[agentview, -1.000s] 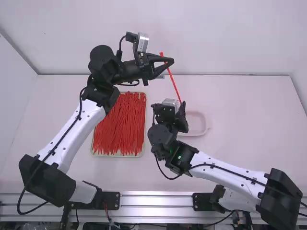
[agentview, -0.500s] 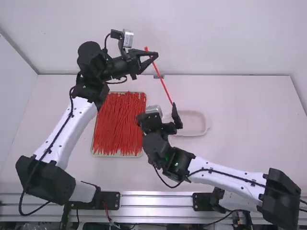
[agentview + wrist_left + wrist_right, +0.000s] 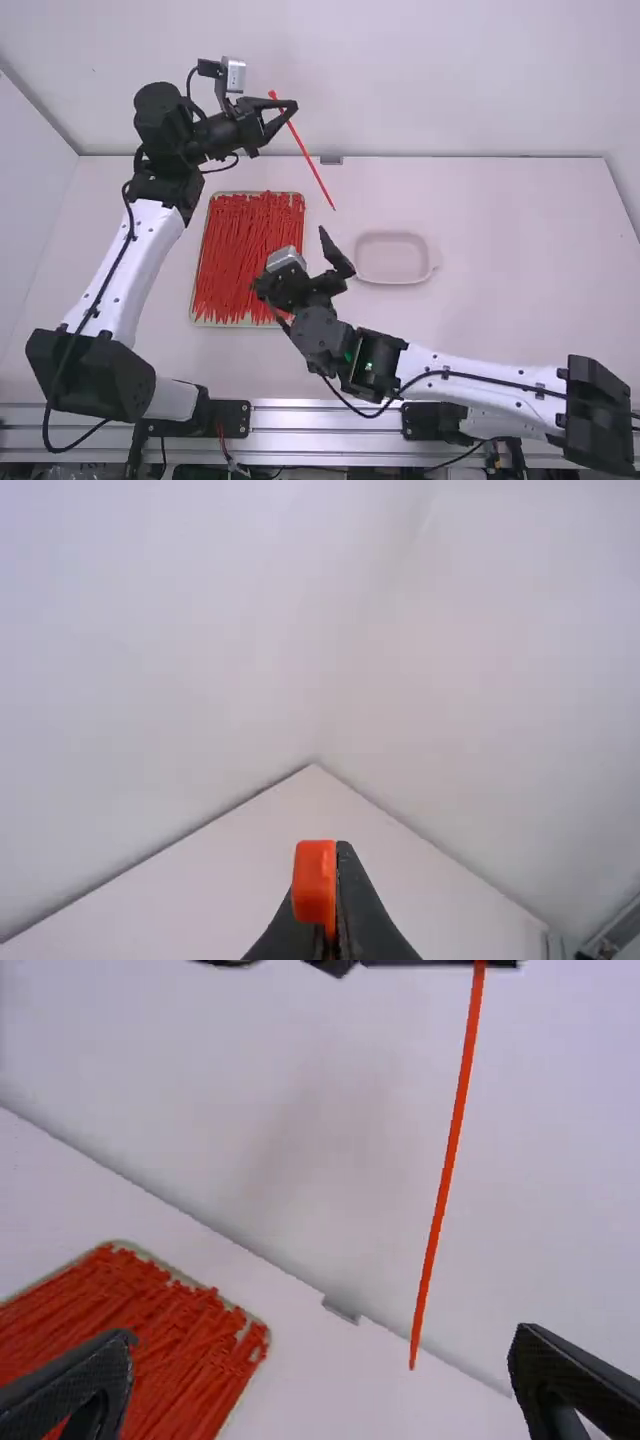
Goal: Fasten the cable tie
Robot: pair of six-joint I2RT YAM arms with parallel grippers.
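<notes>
My left gripper (image 3: 283, 108) is raised high above the far left of the table and is shut on the head end of one red cable tie (image 3: 303, 153). The tie hangs down and to the right, straight, with its free tip in the air. In the left wrist view the tie's head (image 3: 315, 882) shows pinched between the fingers. My right gripper (image 3: 336, 257) stands open just below and left of the tie's tip, holding nothing. From the right wrist view the tie (image 3: 446, 1170) hangs between the spread fingers (image 3: 560, 1385), farther off.
A tray (image 3: 200, 318) filled with a great many red cable ties (image 3: 248, 258) lies at the left middle of the table. A shallow white dish (image 3: 394, 256) sits right of it. The table's far right is bare.
My left gripper has swung left and slightly down, carrying the tie with it. The right gripper let go of the tie's lower end, opened, and dropped back to the left.
</notes>
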